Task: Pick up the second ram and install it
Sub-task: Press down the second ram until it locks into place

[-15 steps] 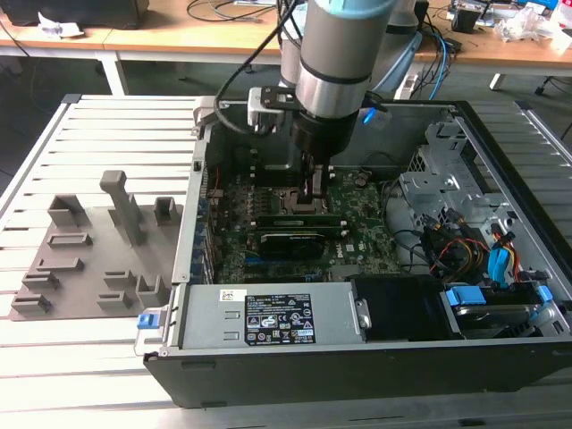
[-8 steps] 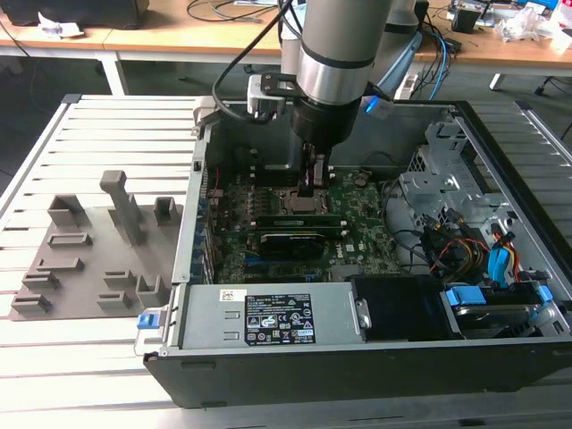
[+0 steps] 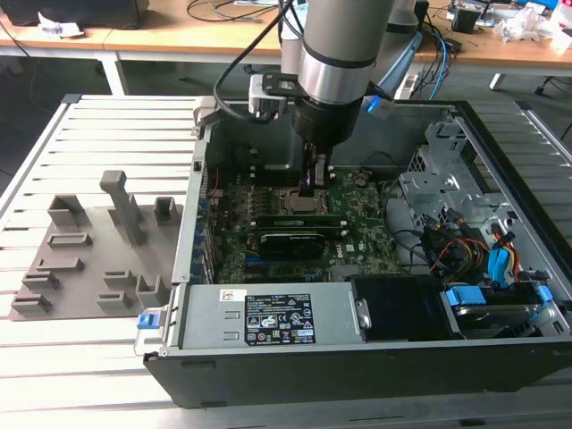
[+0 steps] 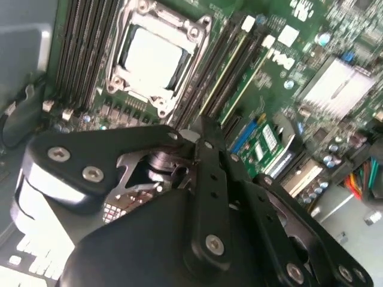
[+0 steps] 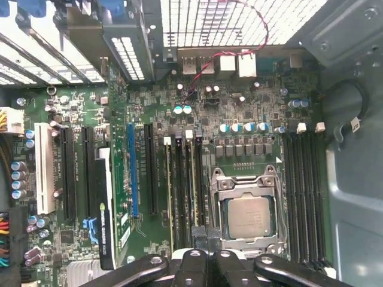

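Observation:
My gripper (image 3: pixel 315 186) hangs inside the open computer case, just above the memory slots beside the CPU socket (image 5: pixel 245 216). Its fingers look pressed together in the first wrist view, with nothing visible between them. A long, narrow green stick, the second ram (image 4: pixel 245 78), stands seated in a slot on that side of the socket, also seen edge-on as a pale line, the second ram (image 5: pixel 170 197). Another stick with a pale top edge (image 4: pixel 222 75) sits in a neighbouring slot. The gripper (image 5: pixel 207 239) is over the end of these slots, beside the socket. The gripper (image 4: pixel 203 128) has its linkage covering the slot ends.
A wide black card (image 3: pixel 290 241) lies across the motherboard (image 3: pixel 362 223) in front of the slots. Cables and a drive cage (image 3: pixel 447 179) crowd the exterior view's right. A grey holder tray (image 3: pixel 89 259) stands outside the case on the exterior view's left. The power supply (image 3: pixel 268 317) lines the near wall.

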Motion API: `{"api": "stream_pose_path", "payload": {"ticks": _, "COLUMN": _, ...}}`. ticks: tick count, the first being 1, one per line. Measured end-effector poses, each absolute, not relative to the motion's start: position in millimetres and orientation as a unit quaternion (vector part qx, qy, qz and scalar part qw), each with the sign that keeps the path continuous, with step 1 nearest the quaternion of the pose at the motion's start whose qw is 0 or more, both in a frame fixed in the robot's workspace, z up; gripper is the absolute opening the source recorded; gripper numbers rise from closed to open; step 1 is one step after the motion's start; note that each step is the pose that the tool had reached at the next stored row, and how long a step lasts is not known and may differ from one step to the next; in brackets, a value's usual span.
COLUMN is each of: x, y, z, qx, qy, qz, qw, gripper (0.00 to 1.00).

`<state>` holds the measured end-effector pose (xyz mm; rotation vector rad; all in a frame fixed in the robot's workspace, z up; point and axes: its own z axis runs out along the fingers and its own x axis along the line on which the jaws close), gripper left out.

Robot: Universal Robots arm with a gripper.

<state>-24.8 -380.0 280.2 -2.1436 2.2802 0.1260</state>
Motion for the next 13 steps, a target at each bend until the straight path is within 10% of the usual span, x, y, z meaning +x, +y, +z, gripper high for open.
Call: {"api": "stream_pose_path", "payload": {"ticks": 13, "x": 22, "y": -383, "z": 231, "qx": -0.684, "qy": 0.728, "qz": 0.042, "qw": 0.001, "gripper": 0.11}}
